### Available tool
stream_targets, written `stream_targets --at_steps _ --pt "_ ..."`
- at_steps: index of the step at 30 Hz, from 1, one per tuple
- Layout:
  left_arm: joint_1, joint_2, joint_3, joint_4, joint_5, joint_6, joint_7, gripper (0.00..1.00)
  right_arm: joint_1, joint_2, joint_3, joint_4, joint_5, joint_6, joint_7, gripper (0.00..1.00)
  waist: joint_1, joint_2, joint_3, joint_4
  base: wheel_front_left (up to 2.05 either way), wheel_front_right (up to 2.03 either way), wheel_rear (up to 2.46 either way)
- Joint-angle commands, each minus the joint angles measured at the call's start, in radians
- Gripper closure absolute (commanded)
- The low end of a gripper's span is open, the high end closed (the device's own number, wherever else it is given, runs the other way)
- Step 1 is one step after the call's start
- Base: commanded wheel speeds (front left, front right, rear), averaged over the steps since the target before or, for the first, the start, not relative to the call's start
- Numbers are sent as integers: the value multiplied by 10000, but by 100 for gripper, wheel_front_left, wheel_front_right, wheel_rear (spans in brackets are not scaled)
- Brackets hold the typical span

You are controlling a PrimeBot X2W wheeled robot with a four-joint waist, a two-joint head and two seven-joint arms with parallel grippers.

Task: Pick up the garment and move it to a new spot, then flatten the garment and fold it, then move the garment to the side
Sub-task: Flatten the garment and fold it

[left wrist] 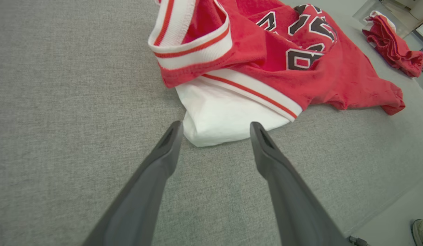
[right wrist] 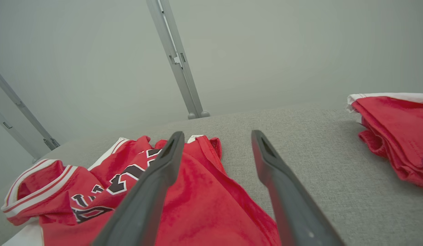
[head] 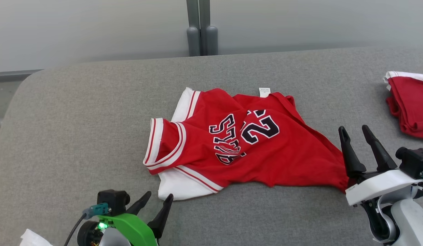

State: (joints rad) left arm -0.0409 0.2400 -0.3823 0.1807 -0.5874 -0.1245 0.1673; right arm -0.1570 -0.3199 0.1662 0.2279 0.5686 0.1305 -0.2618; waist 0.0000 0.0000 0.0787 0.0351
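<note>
The garment (head: 232, 143) is a red jersey with white trim and black lettering, lying crumpled in the middle of the grey padded table (head: 78, 112). My left gripper (head: 158, 198) stands open just short of its white near-left corner (left wrist: 221, 116), fingers apart on either side of that corner in the left wrist view, nothing between them. My right gripper (head: 354, 129) is open beside the jersey's right hem (right wrist: 204, 198), raised above the table, its left finger (right wrist: 153, 184) over the red cloth in the right wrist view.
A second red cloth (head: 411, 102) lies folded at the table's far right edge. A grey post (head: 201, 30) stands behind the table against a pale wall. A shoe (left wrist: 421, 230) shows on the floor past the table's edge.
</note>
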Motion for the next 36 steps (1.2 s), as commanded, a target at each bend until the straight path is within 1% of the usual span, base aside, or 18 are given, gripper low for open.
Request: stream_targets --at_steps 1,8,9,10,11,14,17,20,21,23,25,28,30,31,34,36 --pt "-290 72 -70 183 -219 -66 -34 0 -160 -33 35 38 55 5 -29 0 0 0 158 -158 0 0 0" --pt "-1086 631 -1144 1179 -1175 -73 270 0 -377 -214 191 158 102 5 8 0 0 0 373 -432 0 0 0" --pt "-1153 690 -1267 1178 -1317 -74 259 43 -378 -219 191 173 106 5 5 0 0 0 373 -445 0 0 0" --pt "-1216 792 -1384 1124 -1447 -75 227 77 -376 -225 188 193 108 5 3 0 0 0 362 -457 0 0 0" --pt "-1245 874 -1468 1057 -1565 -74 215 100 -367 -229 187 210 110 5 0 0 0 0 346 -463 0 0 0" --pt "-1228 1240 -1739 810 -1969 -69 345 100 -303 -165 224 311 78 5 -8 0 0 0 235 -483 0 0 0" --pt "-1065 1475 -1892 330 -2398 -69 542 100 -296 -98 280 375 31 5 -13 0 0 0 156 -512 0 0 0" --pt "-835 1859 -1763 -341 -2848 -54 890 100 -283 -53 278 438 62 5 -21 0 0 0 122 -548 0 0 0" --pt "-743 1938 -1685 -587 -3024 17 1007 100 -260 -45 255 461 84 5 -24 0 0 0 121 -558 0 0 0" --pt "-433 2190 -1485 -1227 -3367 246 1315 100 -207 -36 204 505 106 5 -27 0 0 0 148 -590 0 0 0" --pt "-102 2512 -1166 -1952 -3655 667 1535 100 -176 -11 125 534 115 5 -24 0 0 0 225 -610 0 0 0" --pt "563 3014 -750 -2929 -3868 1442 1844 100 -146 17 29 577 118 5 -29 0 0 0 366 -604 0 0 0" --pt "930 3219 -493 -3497 -3966 1851 1894 100 -161 13 -19 612 119 5 -31 0 0 0 455 -578 0 0 0" --pt "1148 3303 -374 -3698 -4053 2049 1913 100 -180 10 -34 641 109 5 -31 0 0 0 490 -556 0 0 0" --pt "1551 3390 -203 -3872 -4184 2417 1944 100 -255 -15 -45 692 72 5 -32 0 0 0 562 -489 0 0 0" --pt "1656 3255 -246 -3653 -4240 2551 1951 100 -326 -45 13 758 36 5 -33 0 0 0 572 -448 0 0 0"
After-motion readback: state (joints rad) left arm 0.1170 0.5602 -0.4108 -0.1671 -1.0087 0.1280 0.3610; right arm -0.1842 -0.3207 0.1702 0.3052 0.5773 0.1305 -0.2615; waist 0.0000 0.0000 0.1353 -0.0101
